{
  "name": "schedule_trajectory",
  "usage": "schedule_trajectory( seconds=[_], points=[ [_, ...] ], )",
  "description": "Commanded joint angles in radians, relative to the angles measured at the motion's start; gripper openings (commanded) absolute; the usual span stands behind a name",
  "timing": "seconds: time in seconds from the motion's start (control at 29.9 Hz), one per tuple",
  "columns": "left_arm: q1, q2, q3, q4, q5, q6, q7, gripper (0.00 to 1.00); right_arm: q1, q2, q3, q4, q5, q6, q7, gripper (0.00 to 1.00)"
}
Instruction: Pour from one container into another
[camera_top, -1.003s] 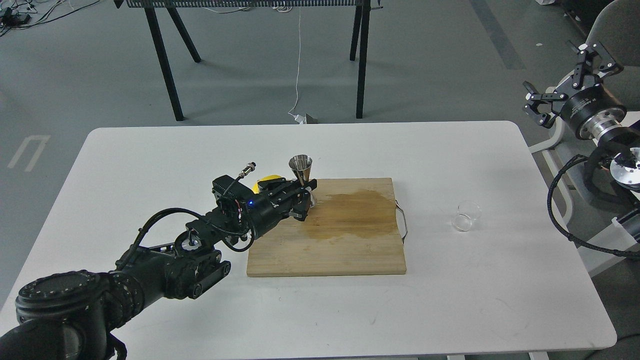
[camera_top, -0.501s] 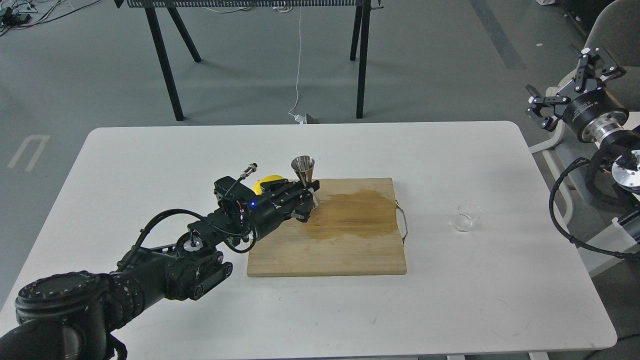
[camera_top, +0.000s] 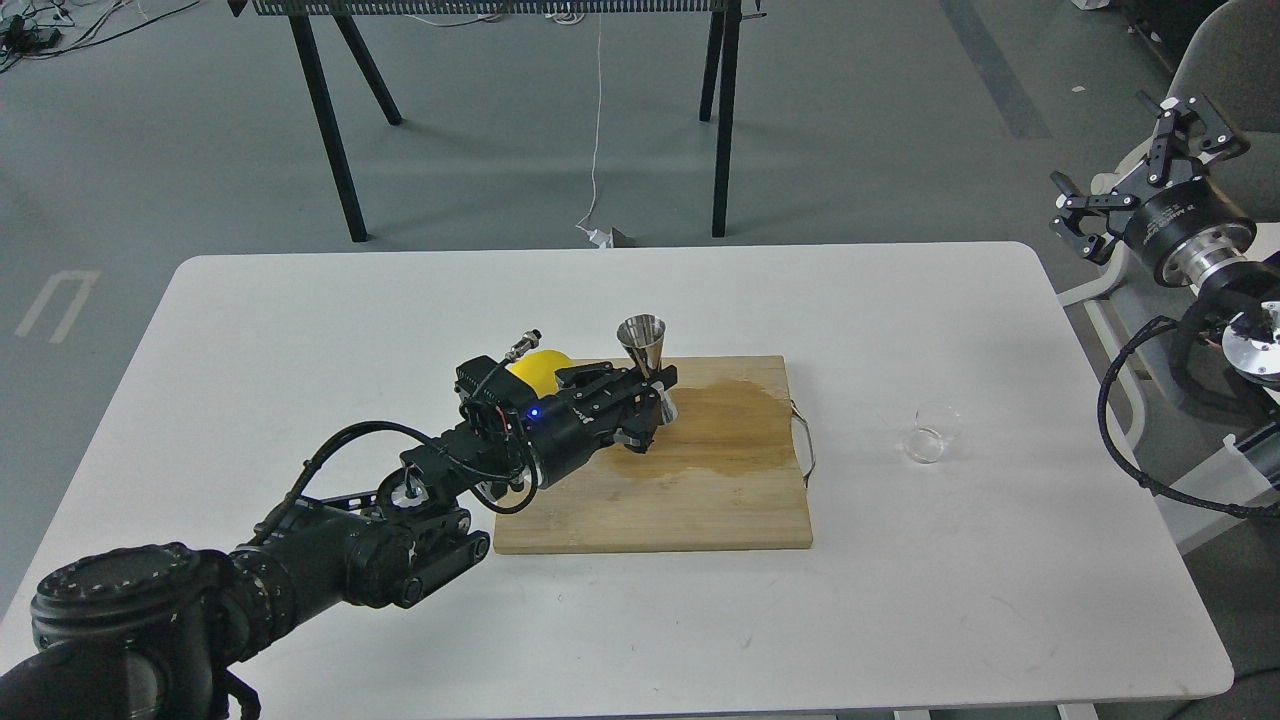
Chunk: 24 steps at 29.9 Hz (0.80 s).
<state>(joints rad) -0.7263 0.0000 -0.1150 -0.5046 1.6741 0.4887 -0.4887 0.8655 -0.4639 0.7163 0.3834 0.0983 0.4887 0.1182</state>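
A shiny steel jigger (camera_top: 645, 352) stands upright over the back of the wooden cutting board (camera_top: 690, 500), and my left gripper (camera_top: 655, 392) is shut on its narrow waist. The small clear glass cup (camera_top: 930, 432) sits on the white table right of the board, far from either gripper. My right gripper (camera_top: 1130, 165) is open, held high beyond the table's right edge, with nothing between its fingers.
A yellow lemon (camera_top: 538, 372) lies just behind my left wrist, at the board's back left corner. A dark wet stain (camera_top: 720, 425) spreads over the board's back half. Black table legs (camera_top: 725, 120) and cables stand on the floor behind the table.
My left gripper has carried the jigger to the right along the board's back edge, uncovering more of the lemon. The right gripper has barely shifted.
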Motion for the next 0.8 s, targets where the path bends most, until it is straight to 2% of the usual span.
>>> schedule_trajectory(
  seconds=[0.0, 0.77],
  points=[
    [0.001, 0.000, 0.000, 0.000, -0.001, 0.000, 0.000, 0.16, 0.000, 0.001, 0.000, 0.000, 0.000, 0.000, 0.000, 0.99],
    [0.044, 0.000, 0.054, 0.024, -0.004, 0.000, 0.000, 0.16, -0.002, 0.001, 0.000, 0.000, 0.000, 0.000, 0.000, 0.99]
  ],
)
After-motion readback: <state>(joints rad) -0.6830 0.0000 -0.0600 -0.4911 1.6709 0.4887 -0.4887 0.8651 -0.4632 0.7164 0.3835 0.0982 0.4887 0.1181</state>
